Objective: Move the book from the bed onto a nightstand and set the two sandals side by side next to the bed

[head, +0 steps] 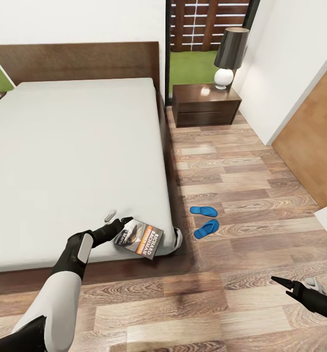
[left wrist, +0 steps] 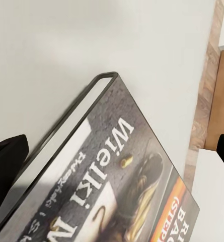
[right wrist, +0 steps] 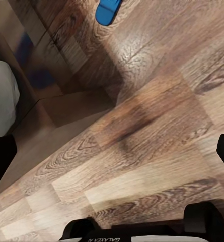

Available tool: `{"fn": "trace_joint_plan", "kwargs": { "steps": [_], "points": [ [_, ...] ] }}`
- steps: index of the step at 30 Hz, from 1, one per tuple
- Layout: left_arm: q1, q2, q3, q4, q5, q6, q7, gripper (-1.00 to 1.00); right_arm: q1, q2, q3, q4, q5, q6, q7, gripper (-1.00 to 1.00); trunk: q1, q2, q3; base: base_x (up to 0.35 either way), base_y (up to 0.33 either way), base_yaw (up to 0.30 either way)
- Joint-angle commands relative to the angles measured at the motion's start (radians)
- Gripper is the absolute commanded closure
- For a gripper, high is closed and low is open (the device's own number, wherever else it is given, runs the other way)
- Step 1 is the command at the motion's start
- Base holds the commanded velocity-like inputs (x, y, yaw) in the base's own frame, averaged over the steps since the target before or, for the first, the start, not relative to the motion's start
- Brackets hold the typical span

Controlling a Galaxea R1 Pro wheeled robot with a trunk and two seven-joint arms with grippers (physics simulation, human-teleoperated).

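Your left gripper is open by the book's left end at the foot corner of the bed, around 7 o'clock in the head view. The book sits tilted, its far end hanging past the mattress corner toward the floor, with "RICHARD BACHMAN" readable on the cover. In the left wrist view the book fills the lower half, grey page edge up against the white mattress, a dark finger on each side.

Your right gripper hangs at 4 o'clock above bare planks, fingers spread apart and holding nothing.

The two sandals lie on the floor just right of the bed: one sandal nearer the nightstand, the other sandal just below it, angled and not parallel. The right wrist view catches a blue sandal at its edge.

The nightstand stands at 1 o'clock beside the headboard, carrying a lamp
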Motion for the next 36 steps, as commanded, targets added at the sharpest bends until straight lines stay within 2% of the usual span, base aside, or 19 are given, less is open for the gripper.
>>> {"fn": "trace_joint_plan", "kwargs": {
  "steps": [1,7,36],
  "points": [
    [0.0,-0.001,0.005,0.0,-0.008,0.008,0.0,-1.0,0.0,0.0,-0.002,0.0,-0.004,0.007,0.001,-1.0,0.0,0.0,-0.001,0.0,0.0,0.0],
    [0.0,-0.001,0.005,0.0,-0.008,0.008,0.0,-1.0,0.0,0.0,-0.002,0.0,-0.004,0.007,0.001,-1.0,-0.023,0.042,0.018,0.0,0.0,0.0],
    [0.0,-0.001,0.006,0.0,-0.008,0.008,0.0,-1.0,0.0,0.0,-0.003,0.001,-0.004,0.007,0.001,-1.0,-0.023,0.042,0.018,0.0,0.0,0.0]
  ]
}}
